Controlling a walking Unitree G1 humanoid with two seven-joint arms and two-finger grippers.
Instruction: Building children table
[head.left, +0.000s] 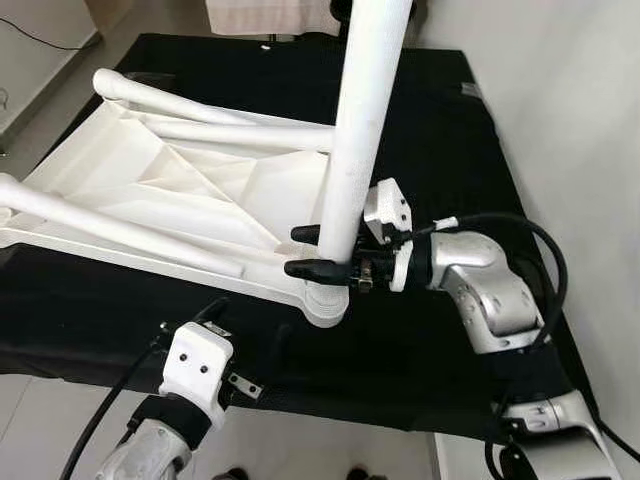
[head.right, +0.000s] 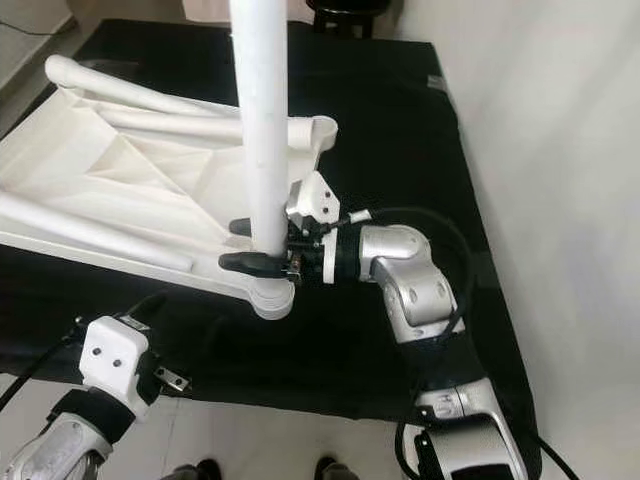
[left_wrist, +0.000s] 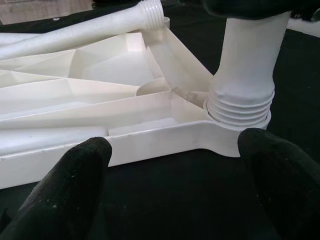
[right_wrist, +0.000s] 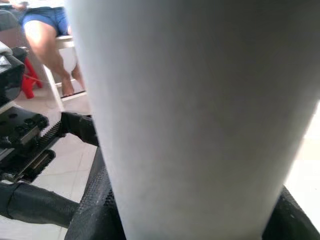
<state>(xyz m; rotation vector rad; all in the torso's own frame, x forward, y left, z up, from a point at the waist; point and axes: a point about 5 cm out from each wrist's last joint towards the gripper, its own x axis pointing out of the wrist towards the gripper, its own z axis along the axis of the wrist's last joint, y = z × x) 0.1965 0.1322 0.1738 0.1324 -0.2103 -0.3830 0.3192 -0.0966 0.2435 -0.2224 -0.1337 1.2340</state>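
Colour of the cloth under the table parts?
Black: the cloth shows best in the left eye view, under the white tabletop.

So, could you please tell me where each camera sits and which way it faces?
Left eye: on the head, looking down at the upturned tabletop on a black cloth; both arms show, right gripper closed on the upright leg.
Right eye: same scene, slightly shifted.
Left wrist: looks along the open left gripper at the leg's threaded base in the corner socket.
Right wrist: pressed against the leg; a seated person behind.
All four views share the leg.
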